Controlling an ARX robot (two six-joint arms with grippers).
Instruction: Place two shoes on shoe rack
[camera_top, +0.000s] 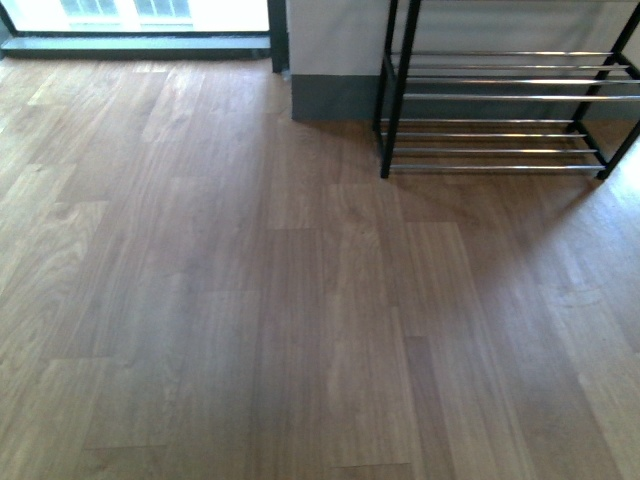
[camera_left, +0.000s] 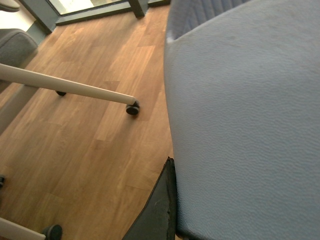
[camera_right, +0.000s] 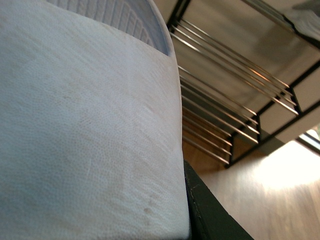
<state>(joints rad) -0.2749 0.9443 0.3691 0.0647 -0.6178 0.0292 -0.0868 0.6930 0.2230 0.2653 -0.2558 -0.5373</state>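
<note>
Left wrist view is showing one dark side of the left fingers (camera_left: 159, 210) pressing against the left slide (camera_left: 240, 125), which is hanging well clear of the floor (camera_left: 100, 140). They are evidently clamping it, and they are standing almost shut. The right fingers (camera_right: 210, 217) are likewise gripping the right slide (camera_right: 85, 125), with the shoe rack (camera_right: 215, 99) lying near, beyond them. Both slides are looking light, soft and bendy, probably leather or imitation leather. Holding along the sole edge is seeming safest, since the thin rods are offering little support.
</note>
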